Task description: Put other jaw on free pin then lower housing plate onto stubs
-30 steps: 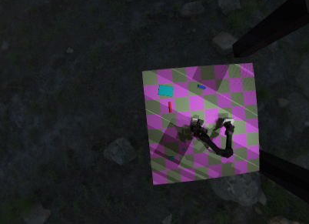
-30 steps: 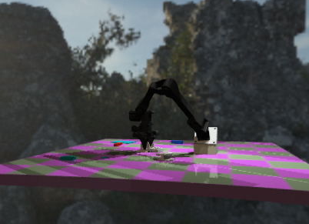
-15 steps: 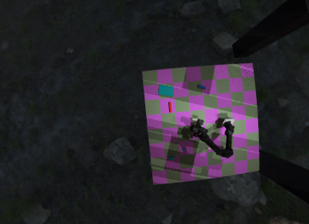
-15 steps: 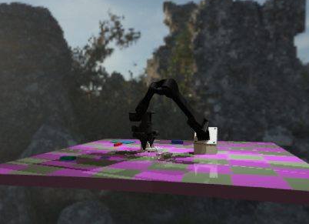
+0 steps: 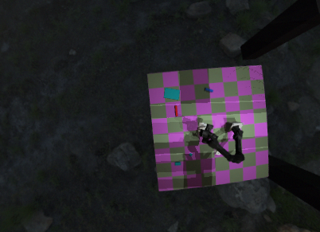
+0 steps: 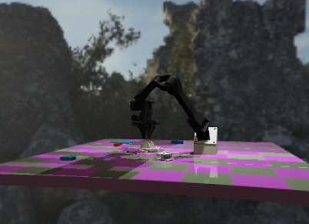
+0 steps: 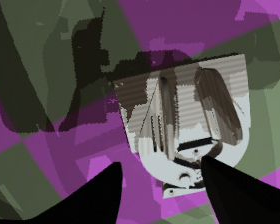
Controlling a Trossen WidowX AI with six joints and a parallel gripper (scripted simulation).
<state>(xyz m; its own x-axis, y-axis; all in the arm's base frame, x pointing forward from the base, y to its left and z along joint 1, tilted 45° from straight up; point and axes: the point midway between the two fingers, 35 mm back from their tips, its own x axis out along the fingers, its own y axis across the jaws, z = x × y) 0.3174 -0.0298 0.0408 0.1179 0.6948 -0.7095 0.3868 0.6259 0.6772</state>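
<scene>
My gripper is open and empty, pointing down above the pale gripper-like assembly. In the wrist view two long brownish-grey jaws lie side by side on it, a narrow left jaw and a broader right jaw. Dark bars cross near their lower ends; whether teeth mesh or both jaws sit on pins cannot be told. A small pale part with a hole shows at the bottom. A separate pale piece lies nearby; whether it is the housing plate is unclear.
A cyan plate, a red bar and a blue piece lie on the checkered table. Two small teal pieces, one larger and one smaller, lie on another side.
</scene>
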